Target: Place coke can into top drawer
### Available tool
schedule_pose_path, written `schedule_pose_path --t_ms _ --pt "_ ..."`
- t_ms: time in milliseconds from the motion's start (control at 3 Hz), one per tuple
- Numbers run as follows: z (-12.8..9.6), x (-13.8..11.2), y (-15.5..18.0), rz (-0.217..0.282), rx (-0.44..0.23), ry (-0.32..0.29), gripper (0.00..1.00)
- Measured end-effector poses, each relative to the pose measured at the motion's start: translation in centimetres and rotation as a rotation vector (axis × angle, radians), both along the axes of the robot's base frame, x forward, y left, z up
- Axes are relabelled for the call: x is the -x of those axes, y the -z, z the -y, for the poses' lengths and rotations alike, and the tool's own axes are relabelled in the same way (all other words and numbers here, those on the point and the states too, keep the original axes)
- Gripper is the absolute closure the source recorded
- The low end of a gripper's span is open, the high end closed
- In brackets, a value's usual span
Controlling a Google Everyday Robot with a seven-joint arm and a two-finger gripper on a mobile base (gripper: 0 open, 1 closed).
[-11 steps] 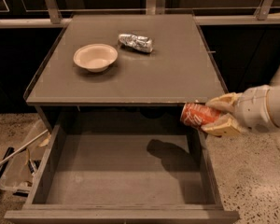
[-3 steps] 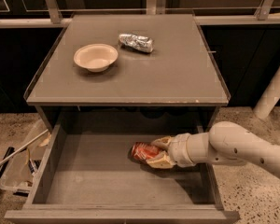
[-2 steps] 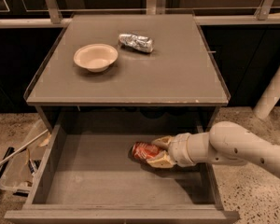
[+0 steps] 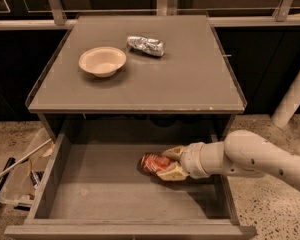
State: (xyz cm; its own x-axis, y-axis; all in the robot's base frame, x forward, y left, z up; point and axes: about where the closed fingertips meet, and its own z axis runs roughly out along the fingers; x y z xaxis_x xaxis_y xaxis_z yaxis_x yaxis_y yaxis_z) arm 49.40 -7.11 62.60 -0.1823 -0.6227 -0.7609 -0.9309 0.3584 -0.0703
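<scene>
The top drawer point(image 4: 90, 194) is pulled open below the cabinet top. The coke can point(image 4: 153, 163), red with white lettering, lies on its side on the drawer's flat bottom, right of the middle. My gripper point(image 4: 171, 162) reaches in from the right, low inside the drawer. Its tan fingers point(image 4: 173, 173) sit one on each side of the can's right end and are opening.
A cream bowl point(image 4: 102, 60) and a crushed silver-grey can point(image 4: 146, 45) sit on the cabinet top point(image 4: 190, 84). A clear plastic bin point(image 4: 17, 184) with clutter stands on the floor at the left. A white post point(image 4: 292, 96) stands at the right.
Since 3.7 s ago my gripper has carried the can from beside the cabinet's right edge down into the drawer. Over the last second nothing has visibly moved.
</scene>
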Motion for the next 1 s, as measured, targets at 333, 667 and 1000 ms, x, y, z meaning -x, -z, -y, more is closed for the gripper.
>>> schedule_pose_path --t_ms 333,667,1000 --pt "0.0 0.0 0.0 0.0 0.0 0.0 0.11" --pt "-0.01 0.0 0.0 0.0 0.0 0.0 0.0" --pt "-0.01 0.0 0.0 0.0 0.0 0.0 0.0"
